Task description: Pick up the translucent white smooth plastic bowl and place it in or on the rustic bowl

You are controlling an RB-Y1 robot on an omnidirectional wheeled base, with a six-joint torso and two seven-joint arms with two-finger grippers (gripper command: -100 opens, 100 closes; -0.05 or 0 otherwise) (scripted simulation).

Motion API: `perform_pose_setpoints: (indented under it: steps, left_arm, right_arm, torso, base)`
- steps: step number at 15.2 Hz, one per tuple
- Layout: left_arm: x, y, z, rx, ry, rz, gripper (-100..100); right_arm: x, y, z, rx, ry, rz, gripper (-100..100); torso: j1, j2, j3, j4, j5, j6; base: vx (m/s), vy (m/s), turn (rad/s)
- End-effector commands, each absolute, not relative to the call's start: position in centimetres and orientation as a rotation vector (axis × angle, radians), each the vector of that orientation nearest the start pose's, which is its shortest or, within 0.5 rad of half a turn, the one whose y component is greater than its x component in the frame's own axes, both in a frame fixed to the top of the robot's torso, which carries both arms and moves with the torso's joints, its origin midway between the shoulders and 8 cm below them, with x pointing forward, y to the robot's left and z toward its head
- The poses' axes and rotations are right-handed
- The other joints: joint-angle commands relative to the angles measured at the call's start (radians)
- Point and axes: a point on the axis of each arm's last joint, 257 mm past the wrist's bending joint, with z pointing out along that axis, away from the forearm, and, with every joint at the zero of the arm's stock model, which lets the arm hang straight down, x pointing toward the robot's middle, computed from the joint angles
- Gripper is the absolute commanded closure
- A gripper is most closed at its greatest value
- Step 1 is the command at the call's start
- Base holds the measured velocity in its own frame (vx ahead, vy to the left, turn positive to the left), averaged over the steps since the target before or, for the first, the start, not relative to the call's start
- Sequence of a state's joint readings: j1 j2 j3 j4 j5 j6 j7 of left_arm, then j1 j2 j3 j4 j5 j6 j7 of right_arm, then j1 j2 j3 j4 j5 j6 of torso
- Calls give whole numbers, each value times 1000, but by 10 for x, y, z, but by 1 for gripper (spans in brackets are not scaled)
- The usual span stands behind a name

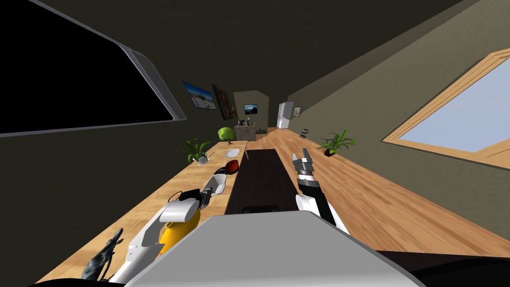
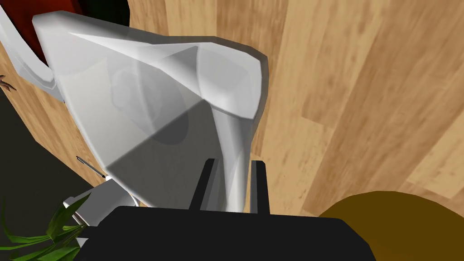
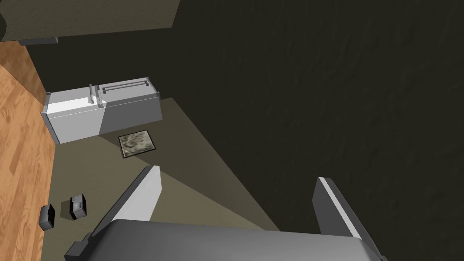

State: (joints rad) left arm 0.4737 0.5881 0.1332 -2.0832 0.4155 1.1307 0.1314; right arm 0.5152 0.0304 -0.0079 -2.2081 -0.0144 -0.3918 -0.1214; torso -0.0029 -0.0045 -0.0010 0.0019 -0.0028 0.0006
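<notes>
Plainly the left gripper (image 2: pixel 233 170) is clamped on the white bowl's (image 2: pixel 149 104) rim (one finger inside, one outside) at the wood counter (image 2: pixel 362 90) on the left. The bowl sits just near of the red bowl (image 1: pixel 231 167). The right gripper (image 3: pixel 239 174) is raised on the right, fingers spread.
</notes>
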Motion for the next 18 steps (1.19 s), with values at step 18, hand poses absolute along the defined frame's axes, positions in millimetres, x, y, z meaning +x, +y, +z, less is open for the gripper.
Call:
perform_pose_setpoints:
  steps: [18]
  left_arm:
    - [280, 437, -274, -2052, 1749, -324, 100]
  right_arm:
    - [369, -295, -36, 900, 662, 1358, 0]
  torso:
    - [-2, -10, -5, 1, 1, 5]
  base:
    - [119, -16, 5]
